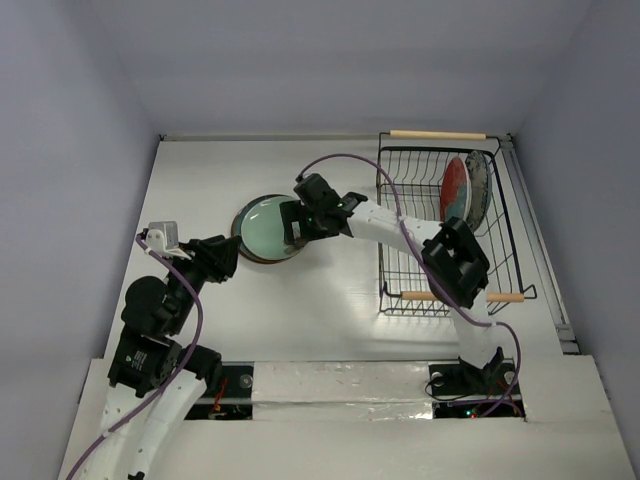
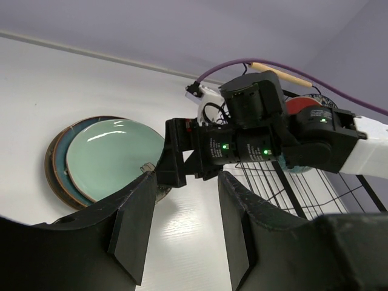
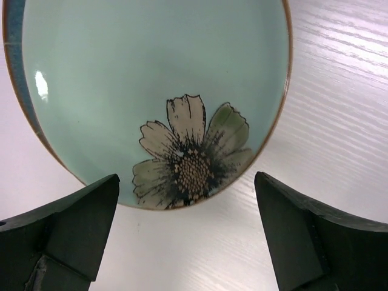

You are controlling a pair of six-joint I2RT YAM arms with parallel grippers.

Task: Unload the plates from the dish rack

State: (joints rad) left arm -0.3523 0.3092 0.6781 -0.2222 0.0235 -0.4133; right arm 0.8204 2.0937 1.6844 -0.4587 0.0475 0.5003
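From above, the pale green plate [image 1: 265, 228] lies flat on a stack on the table [image 1: 330, 300], left of the dish rack [image 1: 400, 215]. A red plate [image 1: 455, 188] stands upright in the rack, and the plate behind it is hard to make out. The right gripper [image 1: 297, 228] hangs over the stack's right edge. The left gripper [image 1: 228, 257] sits near the stack's left side, its jaws unclear here.

The left wrist view shows the left gripper [image 2: 185, 206] spread and empty. The pale green plate [image 2: 112, 157] rests on a teal plate [image 2: 59, 163].

In the right wrist view, the right gripper [image 3: 187, 206] is spread wide, holding nothing, above the green plate's painted flower. The plate's top is cut off.
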